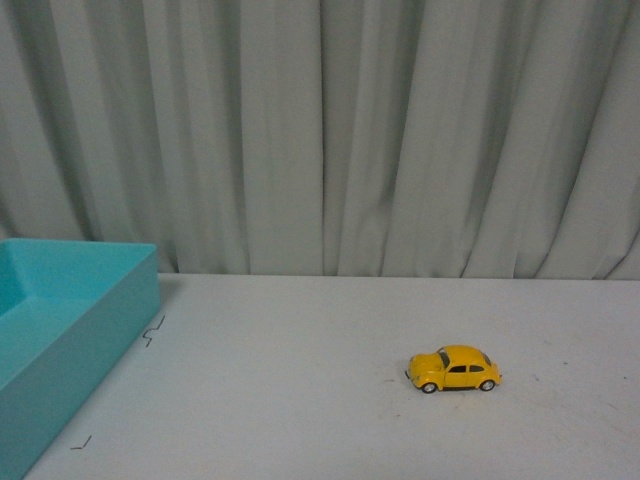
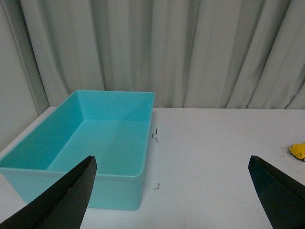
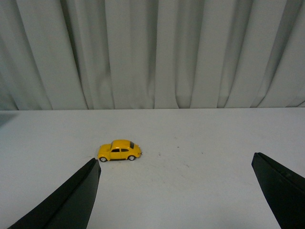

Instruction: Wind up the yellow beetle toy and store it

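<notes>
Yellow beetle toy [image 1: 453,369] stands on wheels on counter [image 1: 300,400], well apart from teal box [image 1: 95,335], on box's right-arm side. Likely light, hard, glossy, free-rolling; best gripped across doors. Left pincer [image 2: 171,164], right pincer [image 3: 175,164] both spread wide, empty. Wind-up mechanism and underside hidden; box partly cut off.

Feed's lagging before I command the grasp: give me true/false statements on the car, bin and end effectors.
The car stands on its wheels on the table. True.
The car sits in the bin. False: it is on the table, right of the bin.
The right end effector grips the car. False: it is open, apart from the car.
The left end effector is open. True.
</notes>
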You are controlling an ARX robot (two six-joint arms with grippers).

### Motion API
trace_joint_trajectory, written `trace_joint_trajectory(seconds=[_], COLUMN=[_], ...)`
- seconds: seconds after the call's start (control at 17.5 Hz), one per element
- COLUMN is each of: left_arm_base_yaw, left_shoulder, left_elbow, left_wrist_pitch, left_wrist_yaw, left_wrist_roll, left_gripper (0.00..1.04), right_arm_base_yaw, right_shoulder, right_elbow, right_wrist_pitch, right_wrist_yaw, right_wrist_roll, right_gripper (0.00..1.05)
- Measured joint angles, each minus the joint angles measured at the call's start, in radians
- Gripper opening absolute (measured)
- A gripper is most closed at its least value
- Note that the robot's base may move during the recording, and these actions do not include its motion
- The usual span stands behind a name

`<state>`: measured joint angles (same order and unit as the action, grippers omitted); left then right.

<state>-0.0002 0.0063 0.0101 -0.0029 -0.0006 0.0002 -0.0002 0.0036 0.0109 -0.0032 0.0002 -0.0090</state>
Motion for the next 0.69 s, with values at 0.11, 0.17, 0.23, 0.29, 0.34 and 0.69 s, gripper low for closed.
trace_joint_trajectory(seconds=[0.11, 0.17, 0.23, 0.29, 0.34, 0.69], left_arm_base_yaw=[0.0, 0.0, 0.0, 0.0, 0.0, 0.0], left_shoulder=[0.0, 0.0, 0.0, 0.0, 0.0, 0.0], left_elbow=[0.0, 0.0, 0.0, 0.0, 0.0, 0.0], left_wrist_pitch=[0.0, 0.0, 0.0, 0.0, 0.0, 0.0], left_wrist_yaw=[0.0, 0.0, 0.0, 0.0, 0.0, 0.0], left_wrist_roll=[0.0, 0.0, 0.0, 0.0, 0.0, 0.0], left_gripper=[0.98, 0.98, 0.98, 0.98, 0.98, 0.98], right_arm_base_yaw=[0.0, 0.0, 0.0, 0.0, 0.0, 0.0], right_shoulder=[0.0, 0.0, 0.0, 0.0, 0.0, 0.0], right_elbow=[0.0, 0.0, 0.0, 0.0, 0.0, 0.0], right_wrist_pitch=[0.0, 0.0, 0.0, 0.0, 0.0, 0.0], right_wrist_yaw=[0.0, 0.0, 0.0, 0.0, 0.0, 0.0], right_wrist_roll=[0.0, 0.0, 0.0, 0.0, 0.0, 0.0], right_gripper=[0.98, 0.98, 0.98, 0.98, 0.98, 0.98])
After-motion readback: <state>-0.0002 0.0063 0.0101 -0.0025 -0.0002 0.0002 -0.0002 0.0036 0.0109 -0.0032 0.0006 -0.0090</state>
